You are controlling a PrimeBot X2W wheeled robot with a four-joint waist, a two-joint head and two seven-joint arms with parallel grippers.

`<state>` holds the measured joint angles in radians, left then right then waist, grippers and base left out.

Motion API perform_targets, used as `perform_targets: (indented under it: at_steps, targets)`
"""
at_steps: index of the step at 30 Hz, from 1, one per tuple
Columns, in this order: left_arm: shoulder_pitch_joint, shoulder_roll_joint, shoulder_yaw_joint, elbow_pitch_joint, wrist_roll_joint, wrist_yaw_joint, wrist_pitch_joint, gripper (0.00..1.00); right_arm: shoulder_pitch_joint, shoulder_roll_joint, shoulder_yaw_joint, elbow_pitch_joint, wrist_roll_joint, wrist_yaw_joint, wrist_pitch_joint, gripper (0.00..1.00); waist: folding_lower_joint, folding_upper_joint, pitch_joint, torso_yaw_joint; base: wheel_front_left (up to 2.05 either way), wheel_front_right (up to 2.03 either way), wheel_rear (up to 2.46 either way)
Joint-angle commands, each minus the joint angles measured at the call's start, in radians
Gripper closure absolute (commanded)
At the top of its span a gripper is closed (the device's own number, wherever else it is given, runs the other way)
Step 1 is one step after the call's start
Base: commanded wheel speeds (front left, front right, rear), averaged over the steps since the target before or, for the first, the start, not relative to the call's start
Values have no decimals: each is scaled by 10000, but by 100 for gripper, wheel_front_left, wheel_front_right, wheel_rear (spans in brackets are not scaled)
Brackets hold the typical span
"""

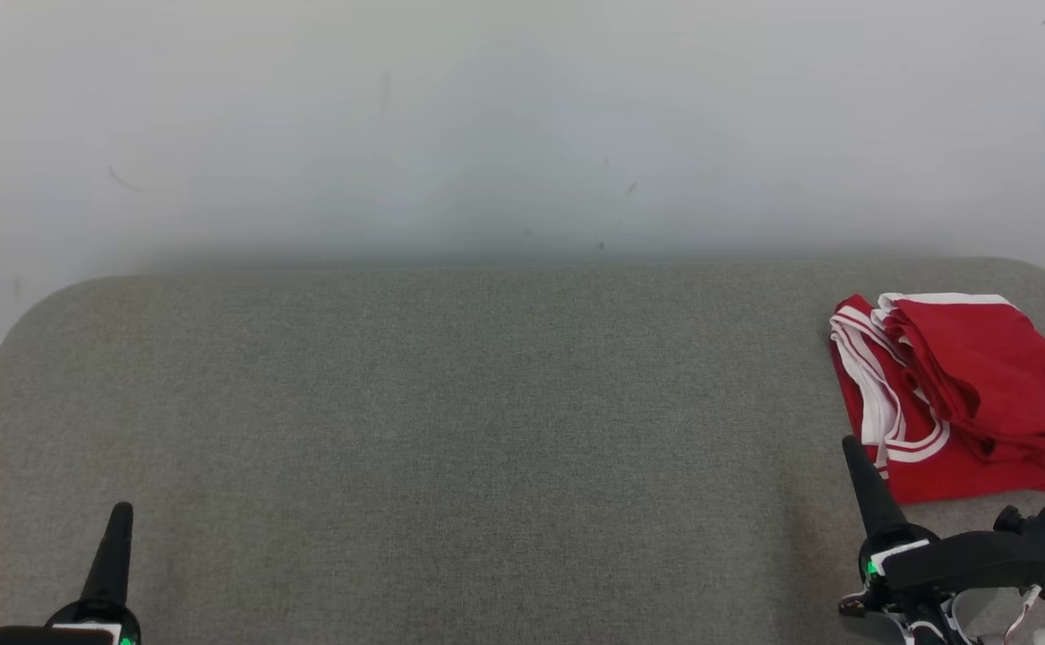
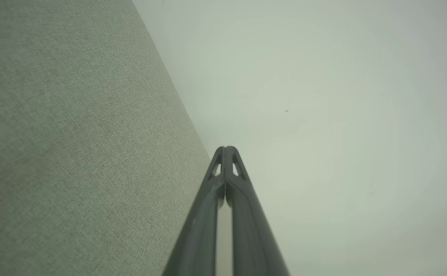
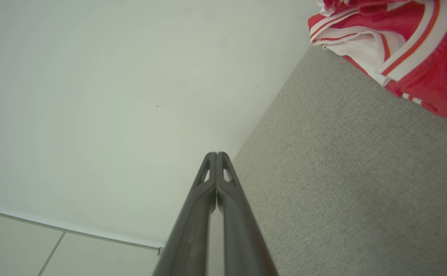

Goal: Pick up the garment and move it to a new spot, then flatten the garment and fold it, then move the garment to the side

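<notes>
Head view puts my two grippers nearest: my left gripper (image 1: 121, 511) low on one side and my right gripper (image 1: 850, 445) on the other. Each has its fingers pressed together into a single dark point with nothing between them. Both wrist views agree, the tips meeting with no cloth caught. Under and ahead of both lies the grey table (image 1: 486, 403), bare between my two tips.

Just beyond my right tip, towards its outer side, sits the garment (image 1: 979, 394). It is red with white trim and lies in a loosely folded stack. Its near corner is close to that tip, and the right wrist view shows a strip of table between them. From my left tip it is well apart, right across the surface. Its outer part runs out of the picture, so I can't tell how close it lies to the table's edge.

My worries, as I judge them:
- **Pushing in clenched:** going forward like this would plough into the stack's near edge, hook the loose white bands and drag the layers askew.
- **A shallow grab:** I would lift only the top layer and the pile would spill open.
- **A shove outward:** it might slide the stack off the table.
- **A high forward swing:** it could strike the pale wall (image 1: 486, 134) farther off.
</notes>
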<state>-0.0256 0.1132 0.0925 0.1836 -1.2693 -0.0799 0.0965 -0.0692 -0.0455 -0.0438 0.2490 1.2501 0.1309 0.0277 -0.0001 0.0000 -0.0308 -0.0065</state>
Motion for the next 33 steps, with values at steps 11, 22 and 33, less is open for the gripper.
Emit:
perform_targets:
  at_steps: [11, 22, 33]
  targets:
    - [-386, -129, 366, 153, -1099, -189, 260, 100, -286, -69, 50, -78, 1171, -2, 65, 100, 1, 0, 93, 17, 0, 0, 0]
    - [-525, -283, 601, 300, -1876, -306, 447, 100, -342, -72, 94, -64, 2055, -2, 105, 100, 1, 0, 177, 32, 0, 0, 0]
    - [-657, -427, 821, 440, -2613, -426, 642, 100, -417, -73, 134, -49, 2864, -3, 134, 100, 1, 0, 261, 46, 0, 0, 0]
